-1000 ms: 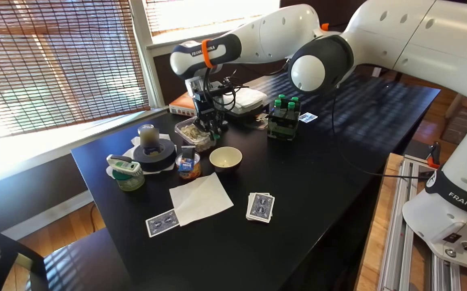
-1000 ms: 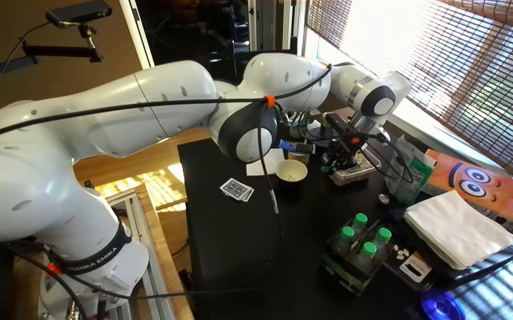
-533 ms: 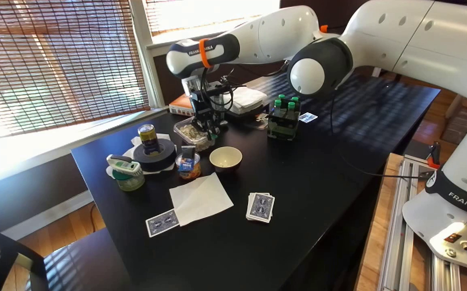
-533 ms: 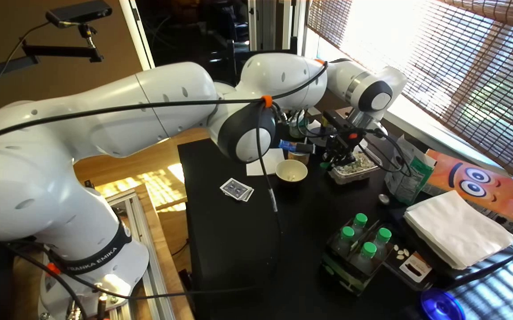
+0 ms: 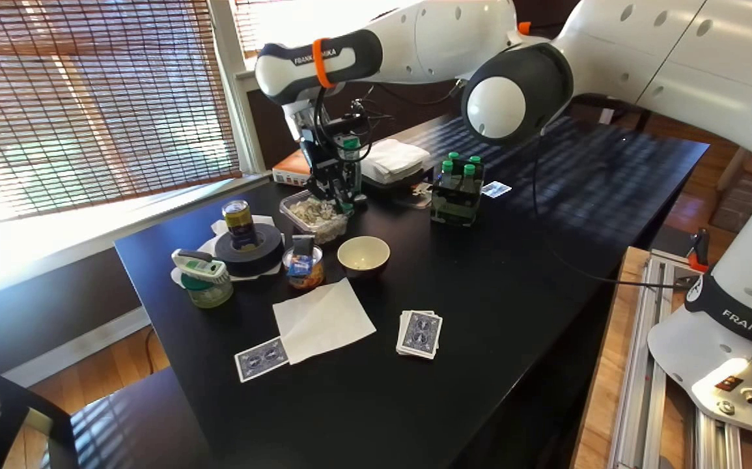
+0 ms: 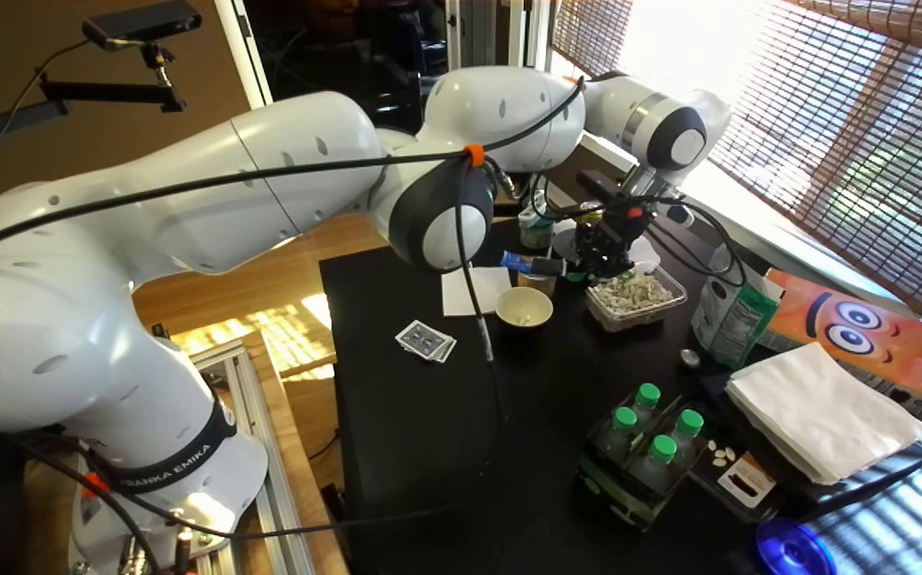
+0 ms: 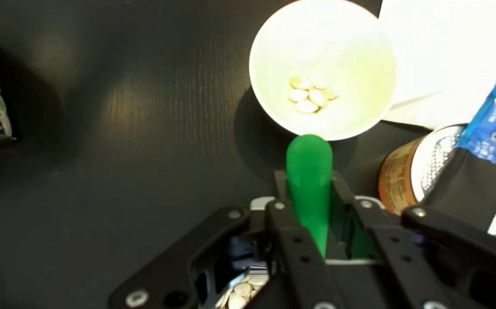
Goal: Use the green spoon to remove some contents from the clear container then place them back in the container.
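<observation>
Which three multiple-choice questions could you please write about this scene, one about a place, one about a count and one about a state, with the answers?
1. Where does the blue packet lie?
A. in the cream bowl
B. across the orange-labelled can
C. on the white napkins

2. How many green-capped bottles stand in the carrier?
A. four
B. two
C. seven

3. In what state is the end effector?
A. wide open
B. shut and empty
C. closed on the green spoon

1: B, the wrist view shows it over the can's top.
2: A, both exterior views show four green caps.
3: C, the wrist view shows the spoon between the fingers.
</observation>
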